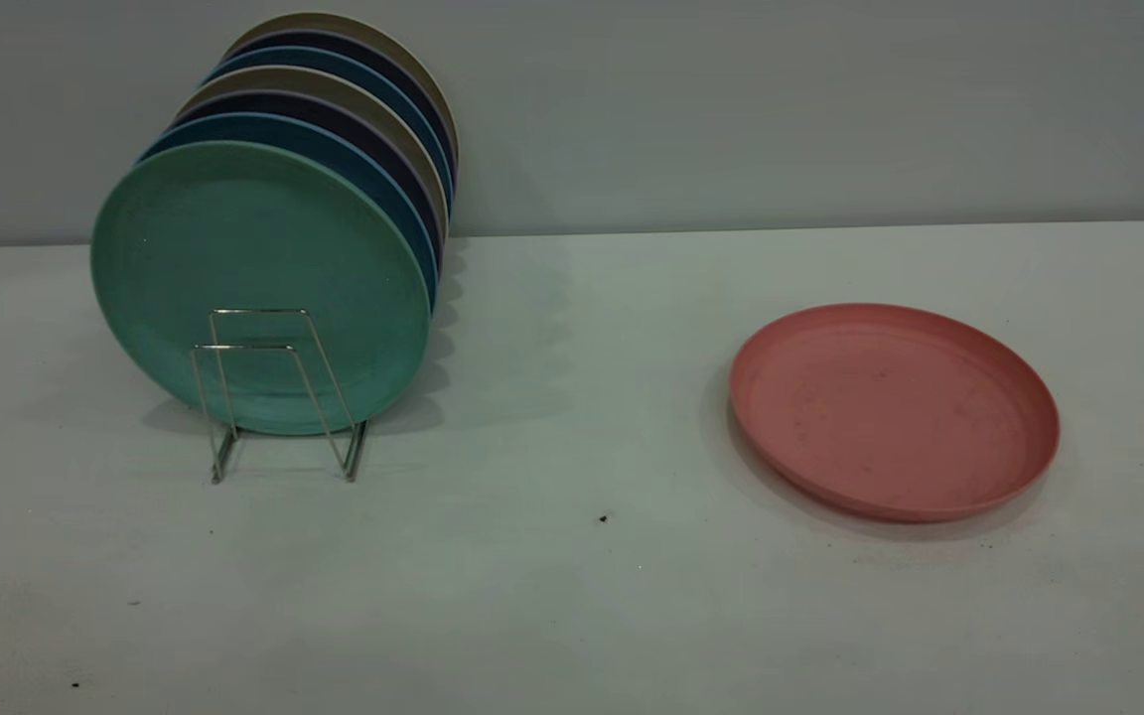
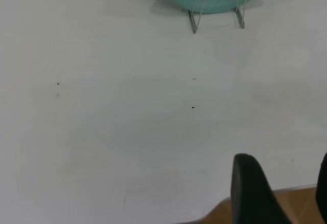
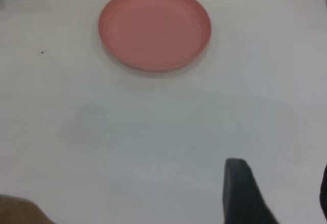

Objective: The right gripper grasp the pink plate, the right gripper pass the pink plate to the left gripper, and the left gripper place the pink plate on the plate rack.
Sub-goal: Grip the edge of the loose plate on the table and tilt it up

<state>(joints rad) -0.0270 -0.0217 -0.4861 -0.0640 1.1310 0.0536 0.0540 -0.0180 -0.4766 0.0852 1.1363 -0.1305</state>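
The pink plate (image 1: pixel 895 412) lies flat on the white table at the right; it also shows in the right wrist view (image 3: pixel 155 28). The silver wire plate rack (image 1: pixel 274 397) stands at the left, with its two front loops bare; its front end shows in the left wrist view (image 2: pixel 217 9). Neither gripper shows in the exterior view. My left gripper (image 2: pixel 283 188) is open and empty near the table's front edge, well short of the rack. My right gripper (image 3: pixel 281 191) is open and empty above bare table, well short of the pink plate.
Several plates stand upright in the rack, a green plate (image 1: pixel 254 278) in front, then blue, dark and beige ones. A grey wall (image 1: pixel 731 109) runs behind the table. The table's front edge (image 2: pixel 255 194) and brown floor show in the left wrist view.
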